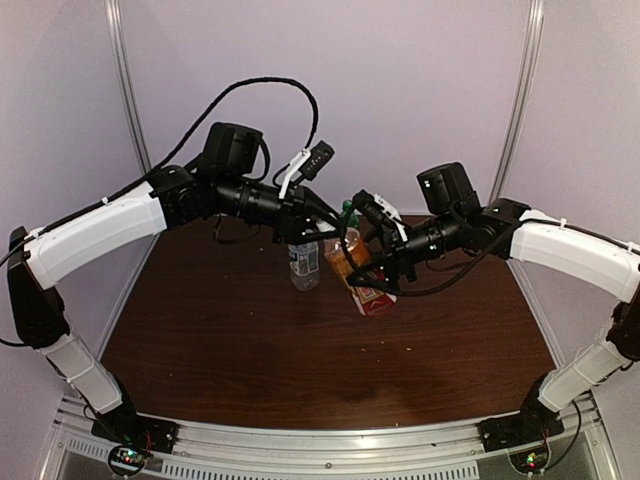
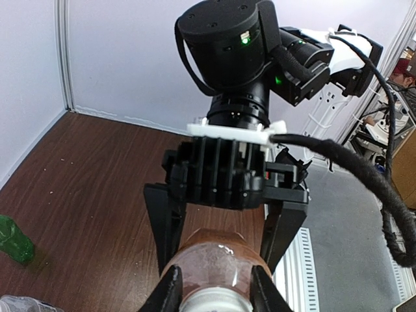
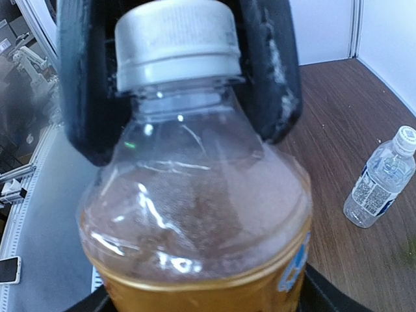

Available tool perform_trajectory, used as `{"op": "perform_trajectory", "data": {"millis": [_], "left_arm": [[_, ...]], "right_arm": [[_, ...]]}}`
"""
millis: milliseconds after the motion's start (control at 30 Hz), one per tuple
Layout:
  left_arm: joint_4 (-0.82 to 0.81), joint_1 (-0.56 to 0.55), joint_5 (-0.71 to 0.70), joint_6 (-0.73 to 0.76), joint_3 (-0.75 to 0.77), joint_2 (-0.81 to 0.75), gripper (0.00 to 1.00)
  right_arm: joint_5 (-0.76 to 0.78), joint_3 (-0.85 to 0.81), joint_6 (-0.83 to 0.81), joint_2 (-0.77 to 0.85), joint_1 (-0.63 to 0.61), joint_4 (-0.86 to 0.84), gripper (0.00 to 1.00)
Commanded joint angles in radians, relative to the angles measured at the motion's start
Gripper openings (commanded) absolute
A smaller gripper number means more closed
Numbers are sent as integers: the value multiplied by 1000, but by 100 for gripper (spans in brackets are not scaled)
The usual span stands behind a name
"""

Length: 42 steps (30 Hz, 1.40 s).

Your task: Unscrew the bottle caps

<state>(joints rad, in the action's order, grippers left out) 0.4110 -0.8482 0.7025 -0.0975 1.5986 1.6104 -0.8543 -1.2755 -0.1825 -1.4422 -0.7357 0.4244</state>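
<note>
Brown table (image 1: 250,340), pale walls (image 1: 400,80), left claw (image 2: 213,294) pinching white cap (image 3: 174,45), right claw (image 2: 221,257) clasping amber bottle (image 3: 195,214)

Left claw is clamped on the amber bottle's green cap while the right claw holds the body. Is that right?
Not quite. The cap is white, not green, as the right wrist view shows plainly. The rest holds: the left claw is clamped on it and the right claw holds the amber bottle by its body. The green thing is the small bottle on the table.
</note>
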Motion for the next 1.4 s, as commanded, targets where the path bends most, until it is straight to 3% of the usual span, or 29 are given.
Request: {"op": "perform_trajectory", "data": {"millis": [0,200,267,400,567,633,833,1033,1367], "left_arm": [[-79,-6,20,-4,-15,-25,0],[-150,-6,36,-26,-69,-53,2],[-178,-6,43,-32,-89,-66,12],[-249,-6,41,-40,-145,-102,51],[-313,-5,26,-46,-200,-155,90],[-348,-1,32,-55,-222,-174,97],[-471,23,116,-149,-241,-159,96],[-600,29,192,-299,-226,-103,79],[-682,29,231,-363,-245,-72,54]], "right_arm": [[-33,18,-4,14,-8,-38,69],[-65,50,14,22,-8,-77,52],[-81,56,25,24,-7,-87,49],[-91,70,47,42,-7,-117,48],[-119,81,59,58,-8,-118,48],[-133,91,65,63,-8,-121,48],[-204,126,119,81,-9,-190,47],[-235,142,149,91,-10,-243,46],[-255,163,183,95,-11,-318,46]]}}
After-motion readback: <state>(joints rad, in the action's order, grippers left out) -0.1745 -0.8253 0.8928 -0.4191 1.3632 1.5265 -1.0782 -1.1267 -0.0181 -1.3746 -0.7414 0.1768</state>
